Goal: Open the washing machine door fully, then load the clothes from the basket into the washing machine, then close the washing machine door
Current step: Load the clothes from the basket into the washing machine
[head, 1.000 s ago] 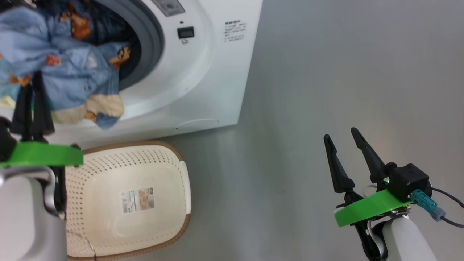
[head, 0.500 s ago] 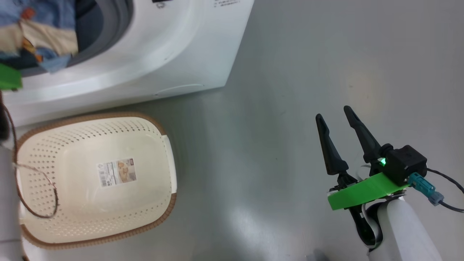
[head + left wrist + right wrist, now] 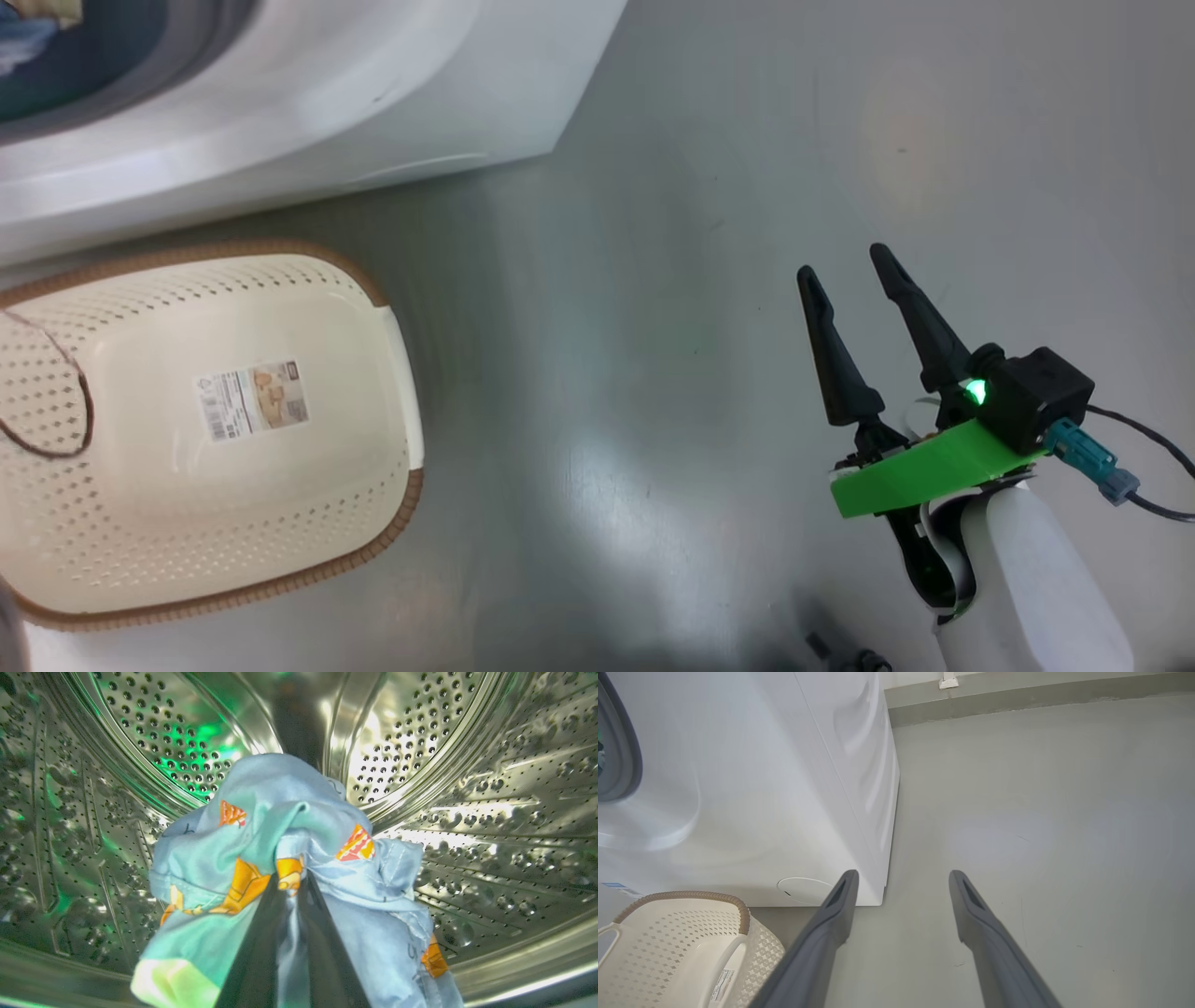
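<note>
Left wrist view puts me inside the steel drum [image 3: 490, 788] of the washing machine [image 3: 373, 103]. My left pincer [image 3: 292, 882] has its two dark fingers squeezed almost together on the clothes [image 3: 261, 812], a bunched light blue bundle with orange-brown prints and a pale cream corner at the lower left. The bundle sits at the fingertips in front of the drum's perforated back wall, and green light glints on the metal at the upper left. I cannot tell whether the fabric touches the bottom of the drum.

On the head view the machine's white front runs across the top left, with a scrap of blue and cream fabric inside its opening at the corner. The basket [image 3: 387, 534] stands on the grey floor [image 3: 653, 280] just in front of the machine, a printed label [image 3: 250, 401] on its bare bottom and a thin dark wire [image 3: 82, 411] looping over its left side.

My right pincer [image 3: 841, 261] hovers over the floor well to the right of the basket. Its fingers are spread wide and grip nothing.
</note>
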